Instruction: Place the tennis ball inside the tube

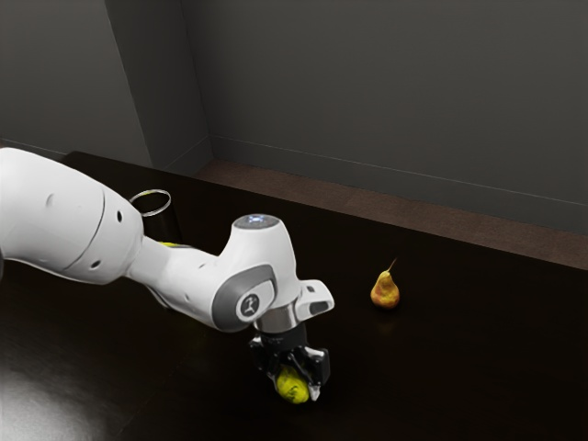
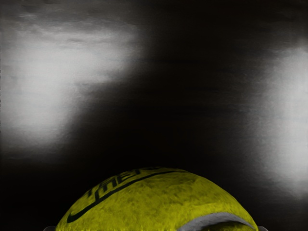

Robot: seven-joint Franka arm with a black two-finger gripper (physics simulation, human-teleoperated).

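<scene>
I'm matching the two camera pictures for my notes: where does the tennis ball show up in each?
Exterior view: the tennis ball is low, near the middle, held in the gripper.
Wrist view: it is the big yellow-green curve close by the hand, with dark lettering and a pale seam.
Shared landmark: the glossy dark tabletop, with pale glare on it.

1 pear, yellow with a reddish blush, stands upright right of centre in the exterior view, its thin stem leaning toward the upper right. It rests on a dark, glossy table that spans the lower part of the frame, with a pale sheen at lower left. Beyond the table's far edge runs a strip of reddish-brown floor; grey walls fill the top. The wrist view shows 2 pale patches of sheen on the tabletop.
</scene>
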